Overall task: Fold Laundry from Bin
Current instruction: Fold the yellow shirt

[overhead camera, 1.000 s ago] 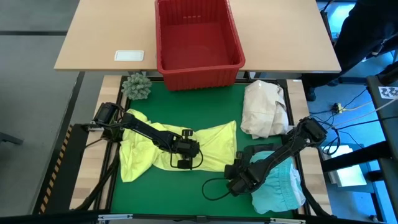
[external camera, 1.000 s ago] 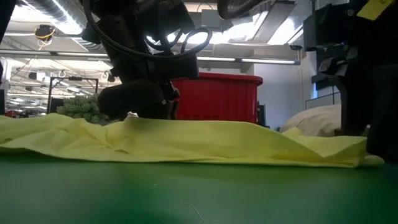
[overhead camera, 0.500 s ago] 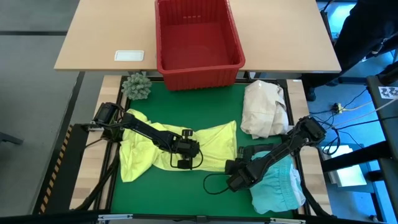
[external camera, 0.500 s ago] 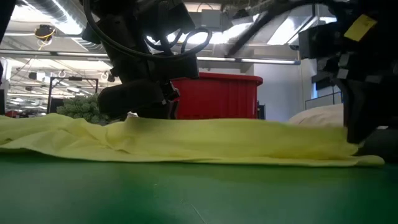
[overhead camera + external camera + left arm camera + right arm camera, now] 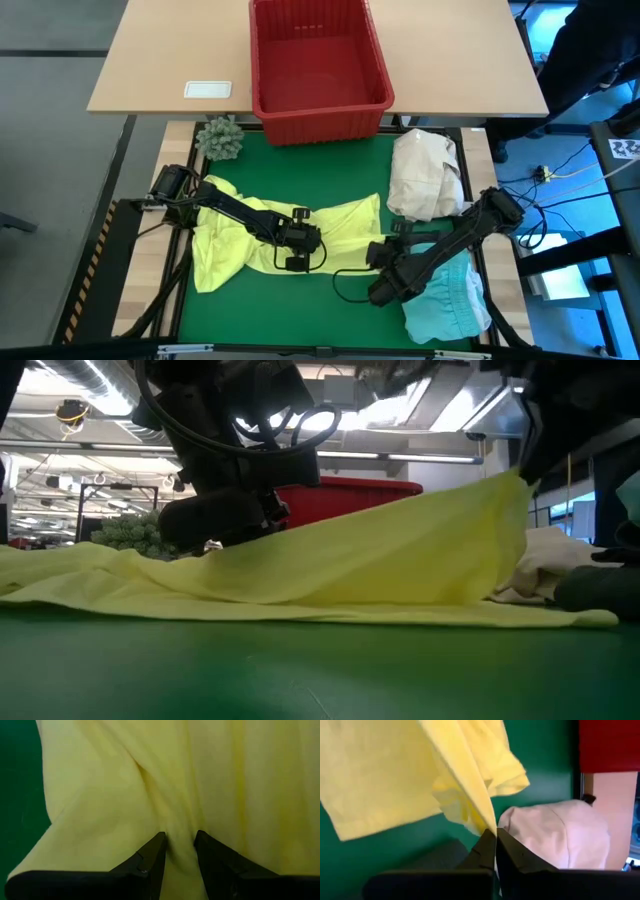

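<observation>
Right tool [image 5: 495, 837], pinched tight on the yellow shirt [image 5: 350, 225] edge, should lift slowly toward nine o'clock while left tool [image 5: 179, 851] stays over the middle fold.

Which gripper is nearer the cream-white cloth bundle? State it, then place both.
Right. The right gripper, shut on the bright yellow cloth garment's edge, sits just beside the cream-white cloth bundle; the left gripper is part open over the garment's middle, farther away.

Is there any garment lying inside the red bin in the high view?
No. The high view shows the red bin with only its bare floor, while the yellow garment lies on the green mat.
</observation>
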You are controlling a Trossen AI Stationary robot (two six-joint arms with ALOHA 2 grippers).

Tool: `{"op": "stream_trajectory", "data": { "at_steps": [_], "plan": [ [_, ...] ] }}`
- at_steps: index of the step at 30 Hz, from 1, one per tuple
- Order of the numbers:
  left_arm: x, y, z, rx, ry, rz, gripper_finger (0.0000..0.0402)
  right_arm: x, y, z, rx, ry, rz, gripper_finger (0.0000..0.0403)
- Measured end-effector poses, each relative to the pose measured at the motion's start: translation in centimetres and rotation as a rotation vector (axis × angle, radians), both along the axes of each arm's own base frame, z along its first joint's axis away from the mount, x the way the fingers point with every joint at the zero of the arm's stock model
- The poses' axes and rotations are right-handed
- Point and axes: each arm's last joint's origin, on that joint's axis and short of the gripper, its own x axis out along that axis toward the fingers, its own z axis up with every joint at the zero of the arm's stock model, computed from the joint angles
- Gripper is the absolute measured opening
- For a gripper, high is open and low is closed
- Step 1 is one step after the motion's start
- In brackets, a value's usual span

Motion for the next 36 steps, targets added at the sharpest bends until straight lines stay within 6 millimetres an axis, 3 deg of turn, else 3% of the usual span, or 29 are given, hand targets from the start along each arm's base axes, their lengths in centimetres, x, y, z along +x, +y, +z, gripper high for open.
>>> {"op": "stream_trajectory", "data": {
  "at_steps": [5,10,14,22,29,33,36],
  "plan": [
    [0.0,0.0,0.0,0.0,0.0,0.0,0.0108,0.4,0.4,0.1,0.057,0.019,0.059,0.0001],
    [0.0,0.0,0.0,0.0,0.0,0.0,0.0108,0.4,1.0,-2.1,0.238,0.107,0.117,0.0001],
    [0.0,0.0,0.0,0.0,0.001,0.0,0.0108,-0.4,0.7,-3.7,0.264,0.17,0.091,0.0001],
    [0.0,0.0,0.0,0.002,0.0,-0.001,0.0108,-0.2,1.2,-5.3,0.437,0.171,0.099,0.0023],
    [0.8,-0.1,1.0,0.033,-0.005,-0.031,0.0108,-0.1,1.4,-3.5,0.437,0.22,0.089,0.0097],
    [1.8,-0.4,2.5,0.065,-0.034,-0.055,0.0108,-0.1,0.9,-1.3,0.288,0.199,0.097,0.0128],
    [2.3,-0.5,3.6,0.087,-0.021,-0.064,0.0108,-0.3,0.0,0.4,0.149,0.046,0.128,0.0133]
  ]
}}
